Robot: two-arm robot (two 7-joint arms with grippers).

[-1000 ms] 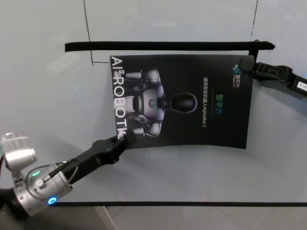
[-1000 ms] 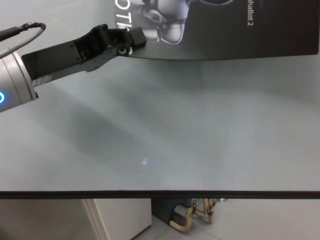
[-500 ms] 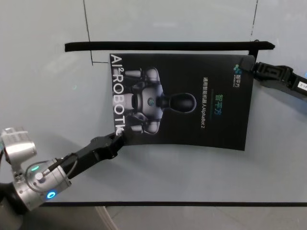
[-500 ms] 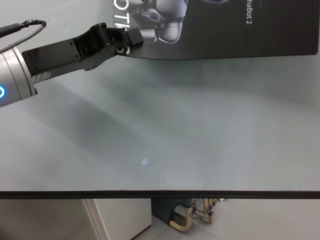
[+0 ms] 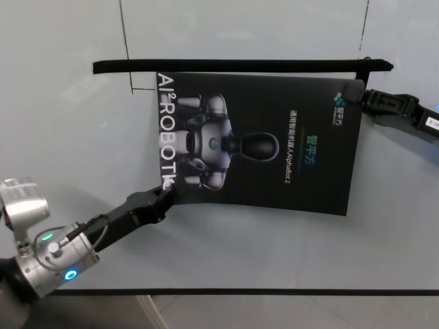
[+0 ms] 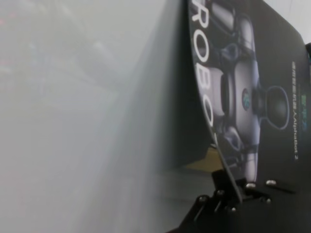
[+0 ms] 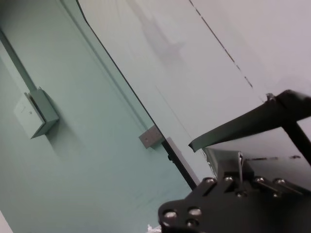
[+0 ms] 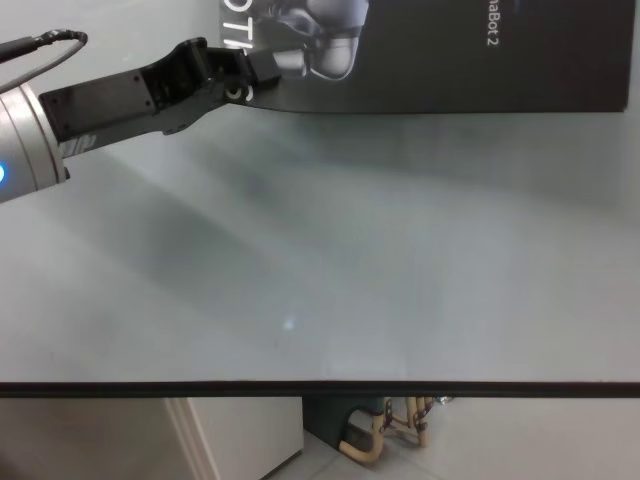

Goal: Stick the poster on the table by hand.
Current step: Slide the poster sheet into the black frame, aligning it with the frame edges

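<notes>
The poster (image 5: 274, 144), a dark sheet with a silver robot and white "ROBOT" letters, lies over the pale grey table (image 5: 68, 123), slightly bowed. My left gripper (image 5: 169, 195) is shut on its near left corner; this shows in the chest view (image 8: 258, 70) and in the left wrist view (image 6: 235, 194), where the poster (image 6: 243, 92) rises off the tabletop. My right gripper (image 5: 359, 94) is shut on its far right corner. In the right wrist view the gripper (image 7: 238, 170) holds the sheet's thin edge (image 7: 233, 130).
A long black strip (image 5: 240, 66) lies across the table just beyond the poster's far edge. Thin dark lines (image 5: 123, 34) mark the tabletop farther back. The table's dark front edge (image 8: 320, 388) runs across the chest view, with open tabletop (image 8: 350, 260) before it.
The poster has moved away from me, and its far edge now touches the black strip. My left gripper has moved away and slightly left with the corner. The right gripper has barely moved.
</notes>
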